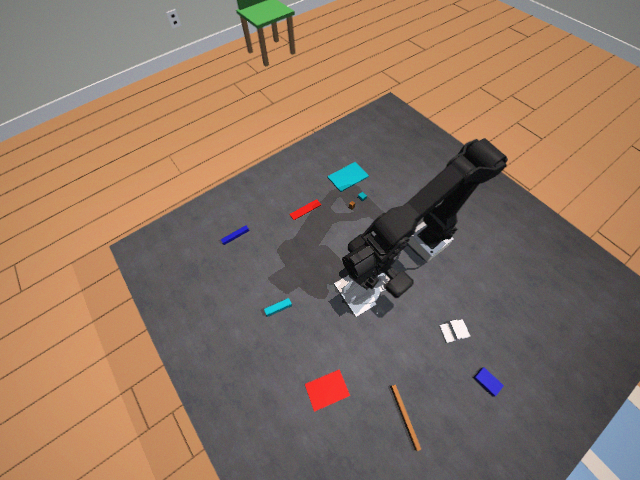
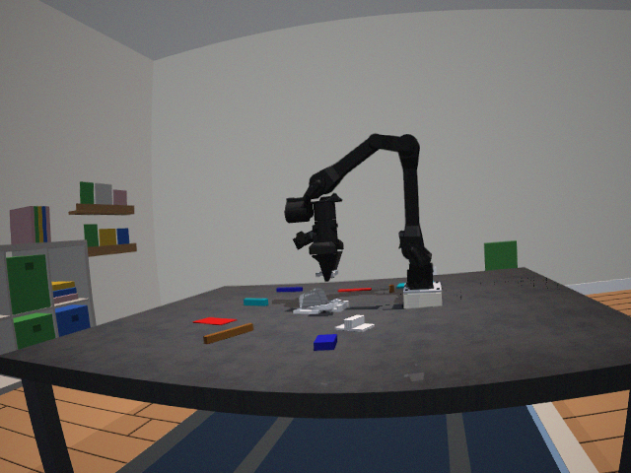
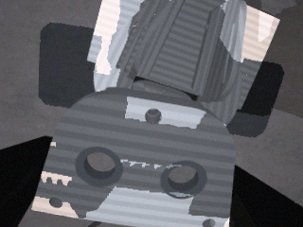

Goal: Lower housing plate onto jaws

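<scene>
My gripper (image 2: 325,272) hangs point-down over the middle of the table and is shut on the housing plate (image 3: 142,165), a grey rounded plate with two round holes. In the wrist view the plate fills the lower half between my two dark fingers. Beyond it lies the white base with the two grey jaws (image 3: 184,38). The base also shows in the exterior view (image 2: 318,301) and the top view (image 1: 359,297), on the table just below my gripper (image 1: 369,281). The plate is held clear above the base, apart from the jaw stubs.
A white stand (image 1: 454,330) lies right of the base. A blue block (image 1: 488,381), an orange stick (image 1: 405,417) and a red sheet (image 1: 327,390) lie nearer the front. A cyan bar (image 1: 277,306), a blue bar (image 1: 235,234), a red bar (image 1: 305,209) and a cyan sheet (image 1: 347,176) lie to the left and back.
</scene>
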You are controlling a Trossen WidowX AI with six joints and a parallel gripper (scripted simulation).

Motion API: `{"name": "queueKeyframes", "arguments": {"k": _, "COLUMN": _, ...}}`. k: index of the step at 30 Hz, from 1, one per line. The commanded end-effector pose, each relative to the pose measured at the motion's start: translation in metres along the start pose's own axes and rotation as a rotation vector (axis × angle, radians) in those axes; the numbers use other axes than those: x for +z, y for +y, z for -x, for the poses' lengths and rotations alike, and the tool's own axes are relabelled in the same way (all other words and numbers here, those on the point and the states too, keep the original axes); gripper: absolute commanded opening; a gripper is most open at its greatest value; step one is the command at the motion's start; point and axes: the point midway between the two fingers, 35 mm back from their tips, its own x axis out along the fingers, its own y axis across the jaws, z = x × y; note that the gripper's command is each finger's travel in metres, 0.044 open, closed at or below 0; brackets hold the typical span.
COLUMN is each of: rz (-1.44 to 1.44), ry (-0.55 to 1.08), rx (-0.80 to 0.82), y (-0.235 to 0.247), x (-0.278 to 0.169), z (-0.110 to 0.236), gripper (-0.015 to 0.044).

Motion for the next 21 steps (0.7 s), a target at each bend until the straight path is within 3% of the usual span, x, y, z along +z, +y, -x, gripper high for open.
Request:
{"name": "queueKeyframes", "arguments": {"k": 1, "rz": -0.093, "ry": 0.001, "rx": -0.004, "y": -0.0086, "x": -0.0024, "z": -0.0007, "gripper": 0.0351}}
{"name": "queueKeyframes", "arguments": {"k": 21, "rz": -0.142, "ry": 0.001, "rx": -0.004, "y": -0.013, "x": -0.0035, "z": -0.0007, "gripper": 0.0351}}
